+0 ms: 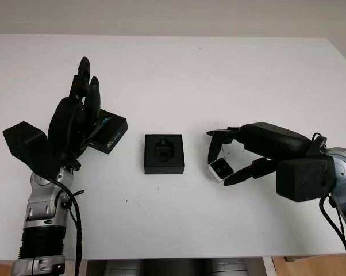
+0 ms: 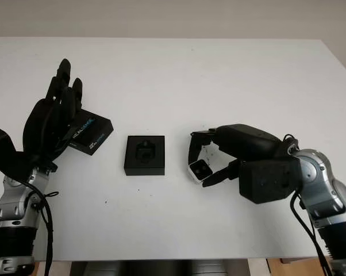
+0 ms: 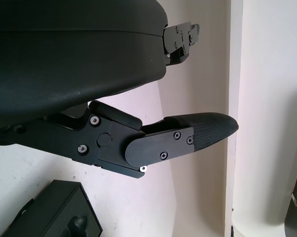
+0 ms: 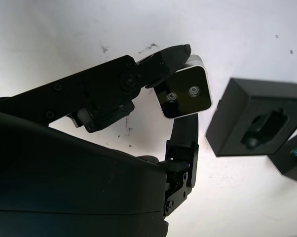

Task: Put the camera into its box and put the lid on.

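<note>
Pinching the camera (image 1: 221, 168) by its edges, the right hand (image 1: 242, 155) could let it twist or drop short of the box (image 1: 164, 153) beside its fingertips; left hand (image 1: 75, 123) open over the lid (image 1: 108, 131).

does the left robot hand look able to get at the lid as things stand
Probably yes. The left robot hand is open and right over the lid, which lies on the table left of the box. Nothing sits between them; the right robot hand holds the camera far off.
</note>
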`<state>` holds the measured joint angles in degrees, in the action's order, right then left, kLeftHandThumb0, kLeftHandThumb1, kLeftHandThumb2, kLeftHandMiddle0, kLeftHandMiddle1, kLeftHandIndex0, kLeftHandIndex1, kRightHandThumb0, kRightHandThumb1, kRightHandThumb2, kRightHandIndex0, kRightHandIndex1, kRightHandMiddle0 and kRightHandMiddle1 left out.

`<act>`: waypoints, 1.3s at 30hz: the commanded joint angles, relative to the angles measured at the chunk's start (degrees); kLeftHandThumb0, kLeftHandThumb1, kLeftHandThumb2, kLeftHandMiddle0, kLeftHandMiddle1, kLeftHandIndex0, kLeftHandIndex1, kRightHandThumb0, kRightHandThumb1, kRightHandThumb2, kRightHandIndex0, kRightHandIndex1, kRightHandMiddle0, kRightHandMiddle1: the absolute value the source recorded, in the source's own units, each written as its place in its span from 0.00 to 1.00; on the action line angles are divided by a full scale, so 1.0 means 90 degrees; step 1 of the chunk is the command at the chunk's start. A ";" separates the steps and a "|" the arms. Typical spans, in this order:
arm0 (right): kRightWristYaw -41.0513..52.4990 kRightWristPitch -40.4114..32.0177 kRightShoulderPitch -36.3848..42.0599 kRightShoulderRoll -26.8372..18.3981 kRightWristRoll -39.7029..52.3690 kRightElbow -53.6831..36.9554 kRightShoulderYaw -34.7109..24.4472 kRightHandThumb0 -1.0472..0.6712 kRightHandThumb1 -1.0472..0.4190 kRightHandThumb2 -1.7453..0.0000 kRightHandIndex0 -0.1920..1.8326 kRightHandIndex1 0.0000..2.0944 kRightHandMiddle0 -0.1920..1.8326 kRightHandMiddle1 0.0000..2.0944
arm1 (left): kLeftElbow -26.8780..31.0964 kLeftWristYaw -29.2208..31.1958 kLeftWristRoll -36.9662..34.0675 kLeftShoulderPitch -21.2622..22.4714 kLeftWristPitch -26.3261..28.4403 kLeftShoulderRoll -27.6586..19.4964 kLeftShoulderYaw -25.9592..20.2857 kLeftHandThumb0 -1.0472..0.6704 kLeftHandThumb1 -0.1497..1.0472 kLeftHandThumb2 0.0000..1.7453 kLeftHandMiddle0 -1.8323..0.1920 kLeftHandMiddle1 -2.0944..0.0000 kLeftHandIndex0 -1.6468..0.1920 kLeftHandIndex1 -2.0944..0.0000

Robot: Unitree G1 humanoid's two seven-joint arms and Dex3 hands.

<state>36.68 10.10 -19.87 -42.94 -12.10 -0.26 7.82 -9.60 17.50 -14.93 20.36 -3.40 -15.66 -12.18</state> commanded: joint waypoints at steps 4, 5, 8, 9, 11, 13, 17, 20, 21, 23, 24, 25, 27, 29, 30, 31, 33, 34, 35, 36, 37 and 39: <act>-0.0195 -0.0822 0.0156 0.0363 0.0137 -0.0585 -0.0203 0.37 0.05 0.97 0.19 0.05 0.24 0.85 | 0.0123 0.0008 -0.0003 -0.0065 -0.0006 0.0023 0.0016 0.17 1.00 0.35 1.00 1.00 1.00 1.00; -0.0225 -0.1015 0.0173 0.0423 0.0153 -0.0693 -0.0223 0.37 0.05 0.97 0.19 0.04 0.24 0.86 | 0.0117 0.0017 0.0001 -0.0068 -0.0023 0.0025 0.0020 0.17 1.00 0.35 1.00 1.00 1.00 1.00; -0.0352 -0.1403 0.0217 0.0560 0.0073 -0.0980 -0.0249 0.37 0.05 0.97 0.19 0.04 0.22 0.87 | 0.0127 -0.0013 0.0034 -0.0081 -0.0027 0.0030 0.0031 0.17 1.00 0.35 1.00 1.00 1.00 1.00; -0.0395 -0.1511 0.0225 0.0596 0.0034 -0.1066 -0.0248 0.37 0.05 0.97 0.19 0.04 0.22 0.87 | 0.0138 -0.0028 0.0046 -0.0087 -0.0022 0.0031 0.0035 0.17 1.00 0.35 1.00 1.00 1.00 1.00; -0.0462 -0.1740 0.0228 0.0655 -0.0041 -0.1239 -0.0238 0.38 0.04 0.97 0.18 0.03 0.21 0.87 | 0.0150 -0.0039 0.0067 -0.0096 -0.0032 0.0030 0.0044 0.17 1.00 0.35 1.00 1.00 1.00 1.00; -0.0529 -0.1954 0.0211 0.0708 -0.0143 -0.1403 -0.0213 0.38 0.04 0.97 0.17 0.03 0.20 0.88 | 0.0145 -0.0027 0.0079 -0.0102 -0.0048 0.0030 0.0048 0.17 1.00 0.36 1.00 1.00 1.00 1.00; -0.0657 -0.2254 0.0129 0.0852 -0.0275 -0.1612 -0.0184 0.38 0.03 0.97 0.17 0.03 0.18 0.89 | 0.0168 -0.0048 0.0096 -0.0125 -0.0043 0.0044 0.0052 0.17 1.00 0.36 1.00 1.00 1.00 1.00; -0.0853 -0.2338 0.0045 0.1062 -0.0337 -0.1634 -0.0168 0.39 0.03 0.97 0.17 0.03 0.18 0.90 | 0.0210 -0.0131 0.0134 -0.0137 -0.0014 0.0081 0.0067 0.17 1.00 0.36 1.00 1.00 1.00 1.00; -0.0899 -0.2359 0.0010 0.1122 -0.0357 -0.1635 -0.0149 0.39 0.03 0.97 0.18 0.03 0.19 0.90 | 0.0226 -0.0143 0.0130 -0.0143 0.0007 0.0090 0.0073 0.17 1.00 0.36 1.00 1.00 1.00 1.00; -0.0967 -0.2462 -0.0080 0.1268 -0.0395 -0.1644 -0.0086 0.38 0.03 0.97 0.18 0.03 0.19 0.90 | 0.0229 -0.0152 0.0112 -0.0151 0.0009 0.0110 0.0079 0.17 1.00 0.36 1.00 1.00 1.00 1.00; -0.0987 -0.2502 -0.0113 0.1326 -0.0410 -0.1646 -0.0065 0.38 0.03 0.97 0.18 0.03 0.19 0.90 | 0.0230 -0.0156 0.0104 -0.0151 0.0009 0.0123 0.0080 0.17 1.00 0.36 1.00 1.00 1.00 1.00; -0.1004 -0.2541 -0.0146 0.1380 -0.0429 -0.1649 -0.0040 0.37 0.03 0.97 0.18 0.03 0.20 0.90 | 0.0234 -0.0165 0.0104 -0.0152 0.0013 0.0134 0.0081 0.17 1.00 0.36 1.00 1.00 1.00 1.00; -0.1088 -0.2578 -0.0201 0.1490 -0.0502 -0.1645 0.0017 0.37 0.03 0.97 0.18 0.03 0.20 0.89 | 0.0229 -0.0178 0.0123 -0.0155 -0.0007 0.0147 0.0087 0.17 1.00 0.36 1.00 1.00 1.00 1.00; -0.1156 -0.2662 -0.0259 0.1633 -0.0543 -0.1626 0.0083 0.38 0.03 0.97 0.19 0.03 0.21 0.88 | 0.0216 -0.0177 0.0127 -0.0155 -0.0028 0.0153 0.0092 0.17 1.00 0.36 1.00 1.00 1.00 1.00; -0.1169 -0.2694 -0.0275 0.1678 -0.0551 -0.1621 0.0101 0.38 0.03 0.97 0.19 0.03 0.21 0.88 | 0.0215 -0.0178 0.0126 -0.0155 -0.0029 0.0158 0.0094 0.17 1.00 0.36 1.00 1.00 1.00 1.00; -0.1185 -0.2713 -0.0296 0.1727 -0.0558 -0.1601 0.0123 0.38 0.03 0.97 0.19 0.03 0.21 0.88 | 0.0218 -0.0186 0.0140 -0.0160 -0.0042 0.0163 0.0101 0.17 1.00 0.36 1.00 1.00 1.00 1.00; -0.1204 -0.2871 -0.0361 0.1907 -0.0513 -0.1564 0.0167 0.38 0.03 0.97 0.19 0.03 0.21 0.89 | 0.0215 -0.0210 0.0157 -0.0167 -0.0061 0.0182 0.0106 0.17 1.00 0.36 1.00 1.00 1.00 1.00; -0.1205 -0.3012 -0.0402 0.2001 -0.0504 -0.1570 0.0196 0.38 0.02 0.97 0.19 0.03 0.21 0.90 | 0.0212 -0.0205 0.0158 -0.0171 -0.0063 0.0183 0.0110 0.17 1.00 0.36 1.00 1.00 1.00 1.00; -0.1210 -0.3122 -0.0444 0.2076 -0.0516 -0.1573 0.0232 0.38 0.02 0.97 0.18 0.03 0.20 0.90 | 0.0206 -0.0204 0.0150 -0.0173 -0.0067 0.0191 0.0108 0.17 1.00 0.36 1.00 1.00 1.00 1.00; -0.1230 -0.3214 -0.0479 0.2140 -0.0545 -0.1581 0.0270 0.38 0.02 0.97 0.18 0.03 0.20 0.91 | 0.0208 -0.0202 0.0149 -0.0180 -0.0069 0.0197 0.0111 0.17 1.00 0.36 1.00 1.00 1.00 1.00; -0.1254 -0.3293 -0.0513 0.2191 -0.0586 -0.1590 0.0315 0.38 0.02 0.97 0.19 0.03 0.20 0.92 | 0.0218 -0.0205 0.0153 -0.0188 -0.0062 0.0204 0.0115 0.17 1.00 0.36 1.00 1.00 1.00 1.00; -0.1294 -0.3429 -0.0576 0.2276 -0.0658 -0.1596 0.0398 0.38 0.02 0.97 0.19 0.03 0.21 0.93 | 0.0225 -0.0212 0.0177 -0.0202 -0.0081 0.0215 0.0124 0.17 1.00 0.36 1.00 1.00 1.00 1.00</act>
<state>25.59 -20.10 -23.88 -22.97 -17.66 -13.73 11.08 -8.59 15.70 -13.82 19.30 -3.56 -13.64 -11.35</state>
